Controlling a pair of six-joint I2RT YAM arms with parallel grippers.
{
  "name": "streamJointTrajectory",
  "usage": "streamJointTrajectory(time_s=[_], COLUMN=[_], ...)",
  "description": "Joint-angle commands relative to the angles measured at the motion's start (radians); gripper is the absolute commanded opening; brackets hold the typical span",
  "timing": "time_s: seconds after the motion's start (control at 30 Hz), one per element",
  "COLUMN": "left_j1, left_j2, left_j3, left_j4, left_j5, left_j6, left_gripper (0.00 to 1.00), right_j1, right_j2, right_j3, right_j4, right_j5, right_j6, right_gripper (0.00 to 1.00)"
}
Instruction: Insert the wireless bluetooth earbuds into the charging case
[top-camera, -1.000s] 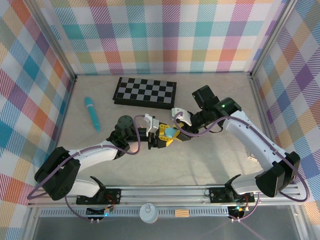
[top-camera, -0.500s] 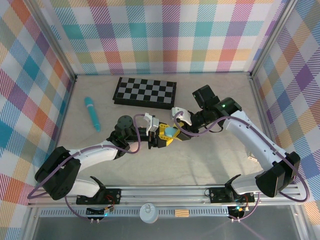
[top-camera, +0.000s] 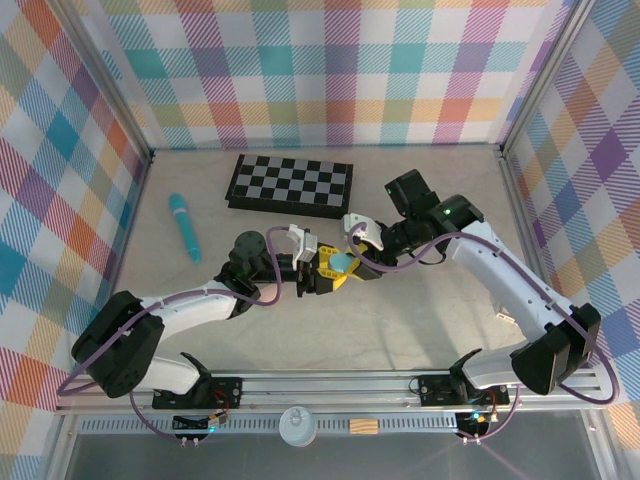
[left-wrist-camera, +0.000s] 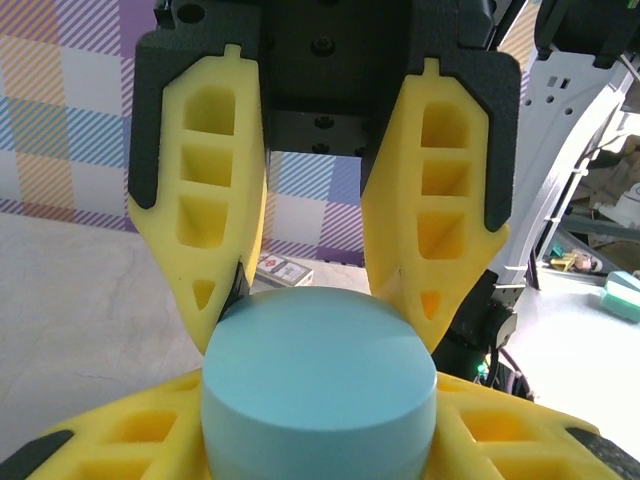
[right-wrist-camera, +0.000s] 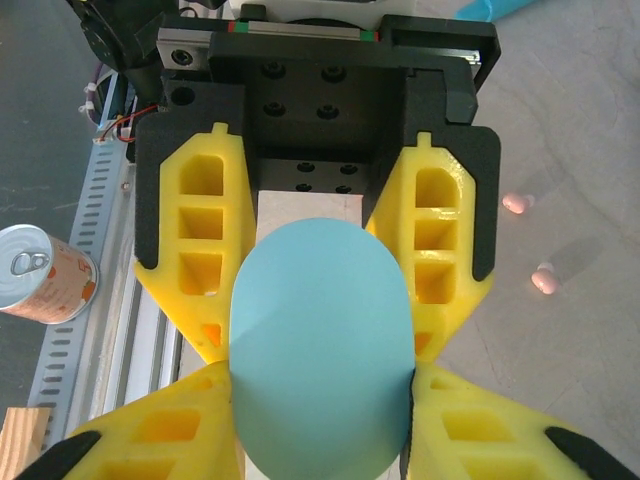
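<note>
We see the left gripper and right gripper tip to tip, both clamped narrowly on the light-blue charging case. Two pink specks, probably earbuds, lie on the table beside the claws.

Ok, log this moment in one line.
left gripper: shut on blue case | right gripper: shut on it | pink earbuds: on table
</note>
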Motion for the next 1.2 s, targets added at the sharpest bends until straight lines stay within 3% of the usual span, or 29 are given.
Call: streamJointTrajectory(time_s=[0.0, 0.2, 0.37, 0.5, 1.17], left_j1=[-0.015, -0.015, -0.014, -0.015, -0.015], left_j2=[-0.002, -0.008, -0.01, -0.014, -0.071], left_j3=[0.007, 0.005, -0.005, -0.015, -0.019], left_j4=[0.097, 0.103, 0.106, 0.11, -0.021], left_j5=[0.056, 0.059, 0.053, 0.051, 0.058], left_j6=[-0.002, -0.001, 0.007, 0.015, 0.099], left_gripper=[0.36, 0.28, 0.27, 0.27, 0.27], right_j1=[-0.003, -0.003, -0.003, -0.006, -0.043], right_j2=[0.004, -0.004, -0.024, -0.05, -0.065], right_j3=[0.0, -0.007, -0.017, -0.028, -0.017], right_j4=[0.031, 0.035, 0.074, 0.095, 0.114], right_j5=[-0.004, 0.002, 0.013, 0.013, -0.024], right_j6=[0.004, 0.006, 0.026, 0.038, 0.102], right_gripper=[0.27, 0.32, 0.47, 0.53, 0.57])
